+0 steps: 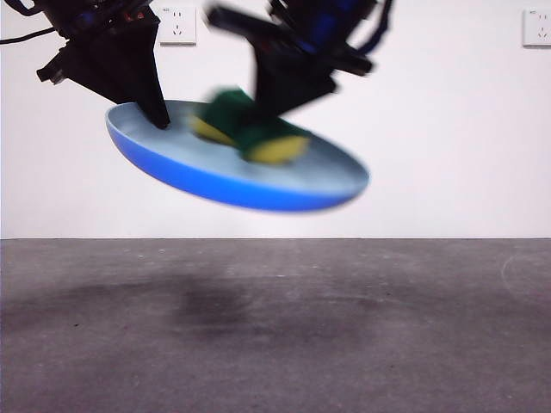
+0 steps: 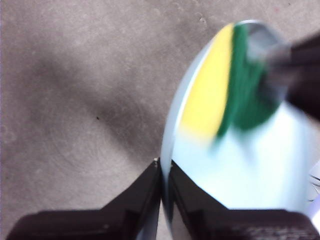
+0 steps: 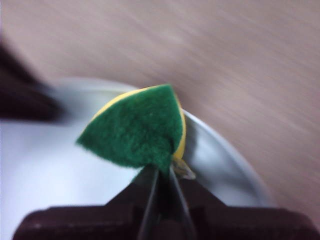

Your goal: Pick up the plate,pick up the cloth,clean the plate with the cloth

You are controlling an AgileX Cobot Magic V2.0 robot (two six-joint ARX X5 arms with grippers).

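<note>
Above the bench [image 1: 275, 344], well clear of its grey top, the plate [image 1: 258, 176] hangs tilted, its higher edge pinched by the left hand [image 2: 162, 172]. In the left wrist view that hand's jaws are closed on the rim, one on each face. The right hand [image 3: 160, 172] is clamped on the cloth [image 3: 137, 132], green scouring layer towards its camera, yellow showing at the edge. From the front, the cloth [image 1: 250, 129] lies pressed on the plate's upper face, about the middle, and is blurred, as is the right arm above it.

By my judgement both pick-ups are done and the wiping is in hand. How much of the plate has been gone over cannot be told; what is left is to finish the rubbing across the rest of the face.

Little else is about: a plain white wall behind, with a socket [image 1: 176, 26] high up and another [image 1: 538, 27] at the far edge. Nothing stands in the way; the one risk I see is the plate slipping, held as it is by one edge only.
</note>
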